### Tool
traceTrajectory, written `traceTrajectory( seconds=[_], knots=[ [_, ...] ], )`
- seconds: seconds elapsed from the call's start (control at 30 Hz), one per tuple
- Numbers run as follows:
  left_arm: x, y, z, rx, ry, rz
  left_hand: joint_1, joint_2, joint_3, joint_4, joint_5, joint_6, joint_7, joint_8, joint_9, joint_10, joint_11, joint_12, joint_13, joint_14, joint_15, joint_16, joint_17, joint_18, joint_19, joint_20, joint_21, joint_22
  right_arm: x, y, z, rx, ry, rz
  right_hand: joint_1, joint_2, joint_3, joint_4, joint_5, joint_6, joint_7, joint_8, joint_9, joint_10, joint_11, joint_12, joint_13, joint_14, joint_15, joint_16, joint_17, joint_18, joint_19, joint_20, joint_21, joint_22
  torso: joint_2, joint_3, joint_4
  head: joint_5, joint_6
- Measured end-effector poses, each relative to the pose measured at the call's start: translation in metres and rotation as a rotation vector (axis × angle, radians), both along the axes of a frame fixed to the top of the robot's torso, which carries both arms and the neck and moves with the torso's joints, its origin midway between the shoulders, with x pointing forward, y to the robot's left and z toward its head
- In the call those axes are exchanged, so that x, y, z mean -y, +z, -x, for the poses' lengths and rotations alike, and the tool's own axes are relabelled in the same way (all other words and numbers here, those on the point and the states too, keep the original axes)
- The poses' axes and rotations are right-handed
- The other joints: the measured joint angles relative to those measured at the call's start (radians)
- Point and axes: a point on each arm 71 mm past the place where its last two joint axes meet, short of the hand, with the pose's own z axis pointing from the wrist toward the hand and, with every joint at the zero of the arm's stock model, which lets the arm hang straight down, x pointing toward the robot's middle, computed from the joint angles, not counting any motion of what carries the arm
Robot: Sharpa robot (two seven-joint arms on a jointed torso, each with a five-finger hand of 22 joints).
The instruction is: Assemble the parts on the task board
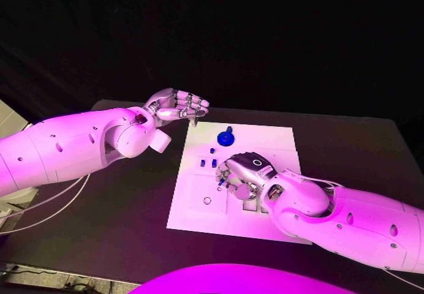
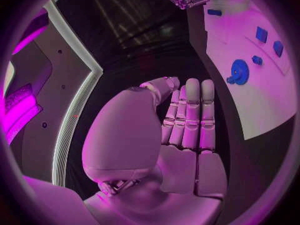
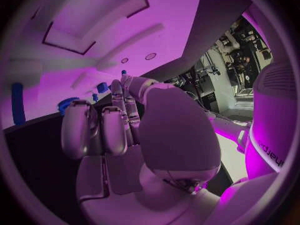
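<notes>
The white task board (image 1: 199,202) lies in the middle of the black table (image 1: 106,233), and the two arms come at it from opposite sides. The left hand (image 1: 177,105) hangs above the table just off the board's far left corner, its fingers curled in toward the palm; from the left wrist view they lie side by side, folded down, with nothing visible between them, so it looks partly open and empty. The right hand (image 1: 243,174) is down over the middle of the board, fingers bent toward the surface close to a short blue peg (image 1: 220,182) that sticks out by its fingertips; I cannot tell whether it is pinching that peg or merely touching beside it. A round blue gear-like part (image 1: 226,139) with a small knob sits on the far part of the board, well apart from both hands, and it also shows in the left wrist view. Two small blue parts (image 1: 207,163) lie on the board between the gear and the right hand, just left of the hand. Near the board's left side there is a small round hole (image 1: 207,200).
</notes>
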Motion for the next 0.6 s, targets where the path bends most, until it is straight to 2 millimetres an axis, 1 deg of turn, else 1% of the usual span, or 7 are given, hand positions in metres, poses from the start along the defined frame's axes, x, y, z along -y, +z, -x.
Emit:
traceTrajectory(
  seconds=[0.1,0.27,0.5,0.6],
  knots=[
    [0.0000,0.0000,0.0000,-0.001,0.000,0.000,0.000,0.000,0.000,0.000,0.000,0.000,0.000,0.000,0.000,0.000,0.000,0.000,0.000,0.000,0.000,0.000,0.000,0.000,0.000,0.000,0.000,0.000,-0.0003,-0.0020,-0.0003,-0.003,0.000,0.010,-0.001,-0.001,0.000,0.000,0.000,0.000,0.000,0.000,0.000,0.000,0.000,0.000,0.000,0.000,0.000,0.000,0.000,0.000,0.000,0.000,0.000,0.000,0.000,0.0001,-0.0006,0.000,-0.002],
    [0.0002,0.0000,0.0002,-0.002,-0.001,0.001,0.000,0.000,0.000,0.000,0.000,0.000,0.000,0.000,0.000,0.000,0.000,0.000,0.000,0.000,0.000,0.000,0.000,0.000,0.000,0.000,0.000,0.000,-0.0013,-0.0045,0.0000,-0.008,0.001,0.024,-0.001,-0.001,0.000,0.000,0.000,0.000,0.000,-0.001,0.000,0.000,0.000,-0.001,0.000,0.000,0.000,0.000,0.000,0.000,0.000,0.000,0.000,0.000,0.000,0.0001,0.0006,-0.001,-0.005],
    [-0.0001,-0.0001,0.0002,-0.004,-0.001,0.001,0.000,0.000,0.000,0.000,0.000,0.000,0.000,0.000,-0.001,0.000,0.000,0.000,-0.001,0.000,0.000,-0.004,0.000,0.000,0.000,0.000,0.000,0.000,-0.0037,-0.0083,0.0023,-0.016,0.007,0.036,-0.001,-0.001,0.000,0.000,0.000,0.004,0.004,0.002,0.001,0.000,0.000,-0.004,0.000,0.000,0.000,0.000,-0.001,0.000,0.000,0.000,0.000,0.000,0.001,0.0003,0.0007,-0.005,-0.007],
    [-0.0002,-0.0002,0.0003,-0.005,-0.002,0.000,0.000,0.000,0.000,0.000,0.000,0.000,0.000,0.000,-0.001,0.000,0.000,0.000,-0.001,0.000,0.000,-0.004,0.000,0.000,0.000,0.000,0.000,0.000,-0.0045,-0.0097,0.0034,-0.019,0.009,0.039,-0.003,-0.003,0.003,-0.003,0.000,0.004,0.004,0.002,0.001,0.000,0.000,-0.004,0.000,0.000,0.000,0.000,-0.001,0.000,0.000,0.000,0.000,0.000,0.001,0.0004,0.0006,-0.004,-0.009]
  ],
)
